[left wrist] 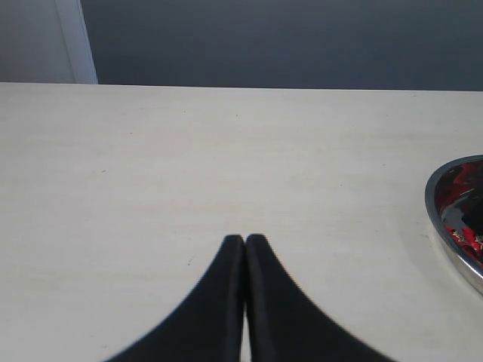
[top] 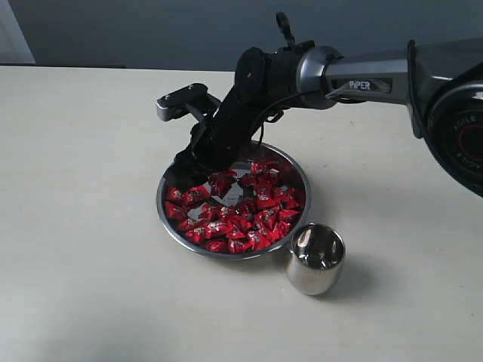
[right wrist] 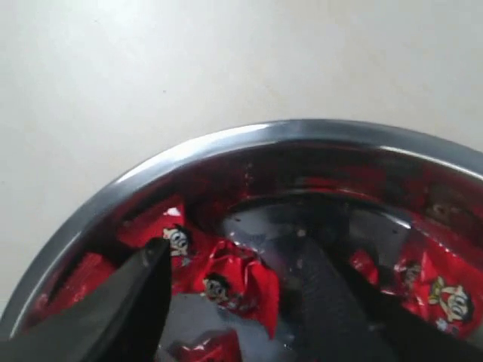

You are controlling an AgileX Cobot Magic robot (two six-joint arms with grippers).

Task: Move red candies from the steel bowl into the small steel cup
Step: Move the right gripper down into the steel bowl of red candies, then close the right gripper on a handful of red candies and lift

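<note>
The steel bowl point(top: 305, 183) sits mid-table, filled with several red candies point(top: 253, 215). To its front right stands the small steel cup point(top: 315, 259), upright. My right gripper point(top: 184, 173) reaches across into the bowl's back left part. In the right wrist view the right gripper point(right wrist: 235, 260) is open, low over the bowl point(right wrist: 226, 140), and one red candy point(right wrist: 245, 283) lies loose between its fingers point(right wrist: 151, 271). The left gripper point(left wrist: 245, 240) is shut and empty over bare table, with the bowl's rim point(left wrist: 434, 215) off to one side.
The pale table point(top: 90, 226) spreads around the bowl on all sides. The right arm point(top: 362, 83) stretches in from the right above the table. A dark wall point(top: 151, 30) runs behind the table's far edge.
</note>
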